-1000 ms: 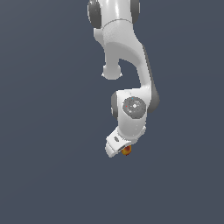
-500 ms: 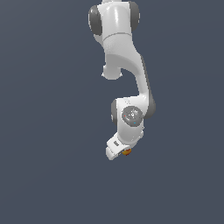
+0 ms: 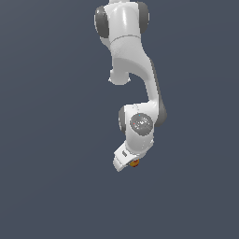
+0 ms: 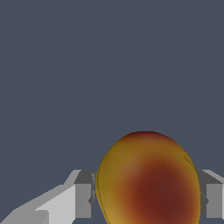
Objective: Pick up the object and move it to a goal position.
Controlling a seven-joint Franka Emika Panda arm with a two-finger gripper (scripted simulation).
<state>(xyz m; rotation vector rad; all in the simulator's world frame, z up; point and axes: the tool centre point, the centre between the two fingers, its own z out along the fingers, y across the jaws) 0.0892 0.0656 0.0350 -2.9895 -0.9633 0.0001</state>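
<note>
The object (image 3: 135, 163) is a tiny round orange-yellow ball with a red patch, peeking out beside the white hand at the low end of the arm. In the wrist view the object (image 4: 148, 179) looms large, wedged between two grey fingertips (image 4: 83, 194). My gripper (image 3: 130, 163) is shut on it, one finger pressed against each side. Most of the fingers are hidden behind the hand in the exterior view. The gripper (image 4: 146, 197) holds the ball with nothing but plain grey ground behind it.
The white arm (image 3: 135, 74) hangs down from the top of the exterior view, with its wrist joint (image 3: 140, 123) just above the hand. Flat dark grey background fills everything else.
The upper arm has stayed almost in place and the wrist joint below it has lowered slightly. The hand and the held ball have stayed almost in place, shifting only slightly.
</note>
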